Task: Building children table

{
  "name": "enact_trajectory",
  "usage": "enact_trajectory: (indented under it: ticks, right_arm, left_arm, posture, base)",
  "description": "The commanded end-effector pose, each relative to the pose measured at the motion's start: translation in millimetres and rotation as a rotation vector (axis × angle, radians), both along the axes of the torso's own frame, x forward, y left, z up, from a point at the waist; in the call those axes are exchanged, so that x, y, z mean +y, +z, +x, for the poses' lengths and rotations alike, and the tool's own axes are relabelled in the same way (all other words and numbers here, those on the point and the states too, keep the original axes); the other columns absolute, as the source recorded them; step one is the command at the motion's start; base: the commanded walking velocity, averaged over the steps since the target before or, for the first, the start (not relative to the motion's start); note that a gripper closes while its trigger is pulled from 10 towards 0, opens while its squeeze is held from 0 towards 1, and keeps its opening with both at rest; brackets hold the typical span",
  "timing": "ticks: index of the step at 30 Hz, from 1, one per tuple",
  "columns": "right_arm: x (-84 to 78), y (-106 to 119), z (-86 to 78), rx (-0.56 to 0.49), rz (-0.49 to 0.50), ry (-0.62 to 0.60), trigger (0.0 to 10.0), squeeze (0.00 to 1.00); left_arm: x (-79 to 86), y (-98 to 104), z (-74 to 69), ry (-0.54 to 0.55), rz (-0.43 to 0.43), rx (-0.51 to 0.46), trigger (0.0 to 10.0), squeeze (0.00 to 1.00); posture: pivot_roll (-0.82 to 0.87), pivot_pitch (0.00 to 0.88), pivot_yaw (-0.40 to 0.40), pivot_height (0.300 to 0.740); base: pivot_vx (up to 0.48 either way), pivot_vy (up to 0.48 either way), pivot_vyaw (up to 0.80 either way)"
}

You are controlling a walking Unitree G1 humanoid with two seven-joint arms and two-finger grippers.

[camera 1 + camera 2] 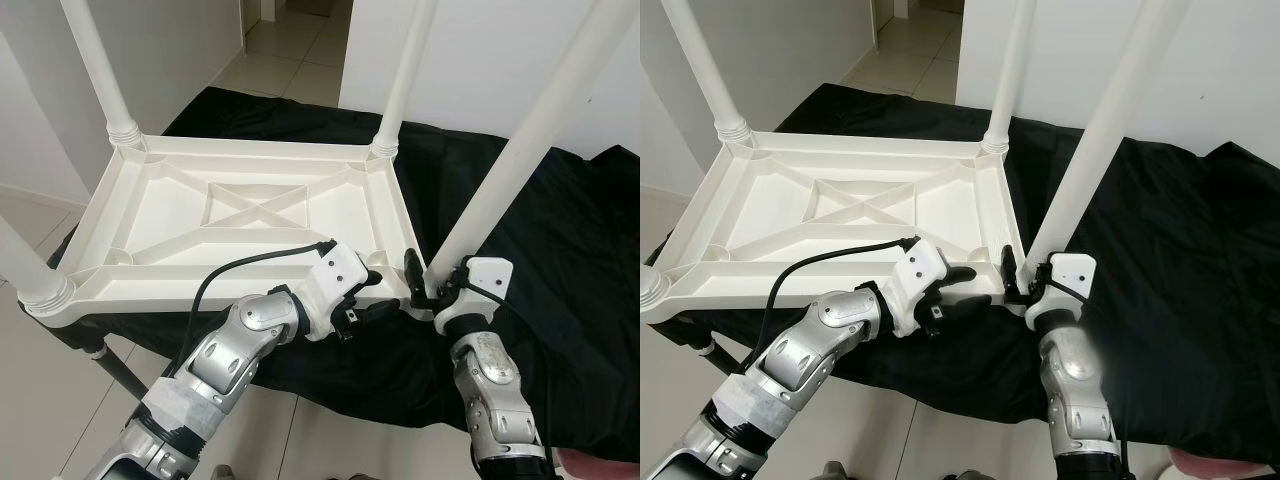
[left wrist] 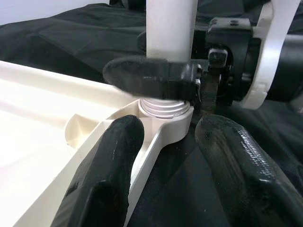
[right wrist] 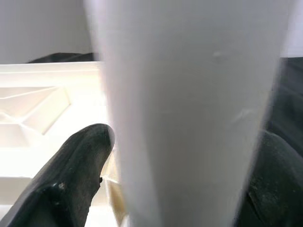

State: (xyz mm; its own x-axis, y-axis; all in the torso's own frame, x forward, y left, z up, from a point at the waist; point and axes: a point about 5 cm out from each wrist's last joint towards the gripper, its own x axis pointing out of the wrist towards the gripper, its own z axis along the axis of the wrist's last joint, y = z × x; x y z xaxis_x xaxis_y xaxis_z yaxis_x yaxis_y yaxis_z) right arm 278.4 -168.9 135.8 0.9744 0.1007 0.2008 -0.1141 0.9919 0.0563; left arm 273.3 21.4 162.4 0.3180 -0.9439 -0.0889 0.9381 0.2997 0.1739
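Right tool [image 1: 421,283] clenched around round white plastic leg [image 1: 520,140]. Left tool [image 1: 385,300] released, straddling corner of upturned white plastic tabletop [image 1: 160,215]. 4 legs up.

light: bright, even, soft shadows | eye views: sharp | right wrist view: close leg [image 3: 189,113] blurred

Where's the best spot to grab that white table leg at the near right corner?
Low on the leg, just above its threaded base, coming from the open near side as the right tool does. The shaft is round and slim there, so two fingers can straddle it.
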Motion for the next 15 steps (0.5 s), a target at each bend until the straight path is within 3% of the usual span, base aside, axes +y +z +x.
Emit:
enact_trajectory:
  ticks: [1, 14, 15]
  right_arm:
    - [-2.0, -6, -1.6, 0.008, -0.01, 0.029, 10.0, 0.0]
    - [-11.4, -4, 5.0, -0.015, -0.062, 0.148, 10.0, 0.0]
    - [-14.9, -2, 7.6, -0.017, -0.079, 0.167, 9.4, 0.0]
  left_arm:
    - [-0.9, -3, -2.2, -0.045, 0.019, 0.005, 10.0, 0.0]
    - [-4.7, -6, -6.6, -0.046, 0.004, 0.017, 10.0, 0.0]
    - [-5.2, -7, -8.1, -0.05, 0.005, 0.019, 10.0, 0.0]
  posture:
    - [-0.01, 0.063, -0.07, 0.74]
    - [-0.01, 0.076, -0.057, 0.74]
    - [-0.01, 0.076, -0.057, 0.74]
  base:
    - [0.0, 0.0, 0.0]
    - [0.0, 0.0, 0.0]
    - [0.0, 0.0, 0.0]
